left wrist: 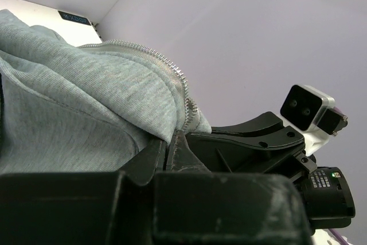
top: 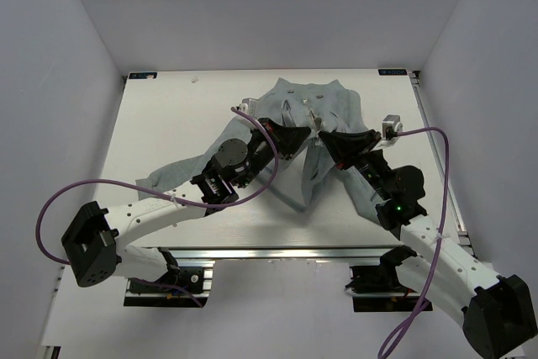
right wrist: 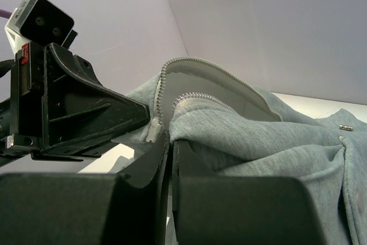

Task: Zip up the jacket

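The light grey jacket (top: 324,111) lies on the table, collar end far, one sleeve trailing near left. My left gripper (top: 296,139) is shut on the left front edge of the jacket (left wrist: 86,101) near its bottom, with the zipper teeth (left wrist: 172,70) running up from the jaws. My right gripper (top: 329,142) is shut on the right front edge (right wrist: 258,130), its zipper teeth (right wrist: 198,97) just above the jaws. Both hold the hem lifted, facing each other a few centimetres apart. The metal zipper pull (top: 314,115) lies on the fabric further up.
The white table (top: 185,124) is walled by grey panels on three sides. A sleeve (top: 172,174) lies under my left arm. The right arm's camera (left wrist: 307,107) shows in the left wrist view, the left arm's camera (right wrist: 40,21) in the right wrist view.
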You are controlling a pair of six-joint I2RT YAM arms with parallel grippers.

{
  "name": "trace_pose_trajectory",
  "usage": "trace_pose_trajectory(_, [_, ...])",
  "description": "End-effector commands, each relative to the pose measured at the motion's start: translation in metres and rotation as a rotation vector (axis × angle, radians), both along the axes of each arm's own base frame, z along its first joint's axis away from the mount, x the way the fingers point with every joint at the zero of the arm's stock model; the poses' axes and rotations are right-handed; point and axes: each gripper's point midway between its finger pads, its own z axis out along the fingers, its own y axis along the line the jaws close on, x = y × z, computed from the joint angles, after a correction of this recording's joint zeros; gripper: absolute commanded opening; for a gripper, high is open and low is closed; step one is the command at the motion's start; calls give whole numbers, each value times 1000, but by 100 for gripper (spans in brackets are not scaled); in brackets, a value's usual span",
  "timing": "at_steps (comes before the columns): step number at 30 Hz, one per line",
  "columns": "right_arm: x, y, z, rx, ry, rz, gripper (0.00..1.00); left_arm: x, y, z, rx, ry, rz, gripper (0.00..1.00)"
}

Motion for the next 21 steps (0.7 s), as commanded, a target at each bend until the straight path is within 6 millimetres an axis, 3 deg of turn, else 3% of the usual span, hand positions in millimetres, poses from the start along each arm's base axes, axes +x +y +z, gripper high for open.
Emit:
trace_pose_trajectory(1, [-15,-4,43,62,-127,19,0,-8,-1,38,-87,-54,-28,0])
trace_pose_trajectory(21, [-16,-9,49,90,-139,3,0,-11,-4,35,-89,-51,-53,0])
